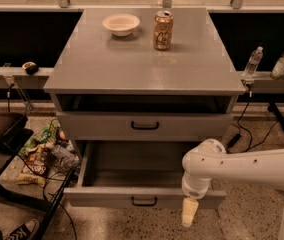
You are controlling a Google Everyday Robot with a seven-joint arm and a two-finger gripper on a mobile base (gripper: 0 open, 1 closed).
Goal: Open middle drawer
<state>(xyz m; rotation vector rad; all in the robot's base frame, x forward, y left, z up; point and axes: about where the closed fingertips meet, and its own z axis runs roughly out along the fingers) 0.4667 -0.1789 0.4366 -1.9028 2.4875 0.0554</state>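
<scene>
Currently the grey flat-fronted middle drawer (107,197) is standing pulled well out from the grey square-topped cabinet (132,69), showing its shallow grey tray, which is lying bare. Its small black bar handle (144,202) is sitting at the middle of the front panel. The taller-fronted grey drawer (97,126) just above is sitting closed, carrying a wider black handle (144,126), with a dark recess running between it and the cabinet top.

The thick white robot arm (252,164) is reaching in from the right, bending down at a rounded joint over the drawer's right front corner. The cream-tipped gripper (188,215) is hanging below that joint, pointing at the speckled floor (252,219), just in front of the right part of the drawer front and well to the right of the handle. Whether it is released or clenched I cannot tell; it is holding nothing visible.

On the cabinet top a shallow white bowl (121,23) and a gold soda can (163,30) are standing near the back edge, close together but apart. Crumpled snack bags (34,159) are lying on the floor to the left.
</scene>
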